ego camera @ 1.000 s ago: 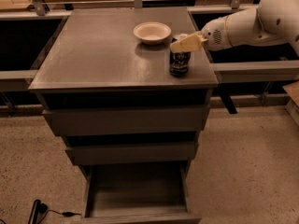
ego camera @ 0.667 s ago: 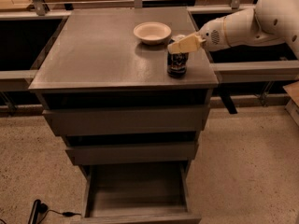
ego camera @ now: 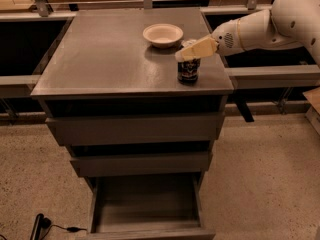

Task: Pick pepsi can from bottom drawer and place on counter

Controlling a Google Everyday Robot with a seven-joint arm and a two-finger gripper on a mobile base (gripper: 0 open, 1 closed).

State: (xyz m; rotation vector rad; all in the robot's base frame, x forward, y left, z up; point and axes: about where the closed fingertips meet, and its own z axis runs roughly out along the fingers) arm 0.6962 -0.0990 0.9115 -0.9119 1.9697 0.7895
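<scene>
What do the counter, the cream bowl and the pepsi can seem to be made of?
Counter: probably laminate or painted metal, grey with a sheen. Cream bowl: perhaps ceramic or plastic, smooth and matte. Pepsi can: likely metal, dark printed wall. The end effector is at the can's top.

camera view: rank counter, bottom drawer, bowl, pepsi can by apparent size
1. counter
2. bottom drawer, open, farther from the camera
3. cream bowl, wider, and pepsi can, taller: too close to rank
The gripper sits at the can's top.

The gripper point(ego camera: 190, 52) atop the pepsi can point(ego camera: 188, 72) hides its rim; the bottom drawer point(ego camera: 145, 206) front seems cropped.
</scene>
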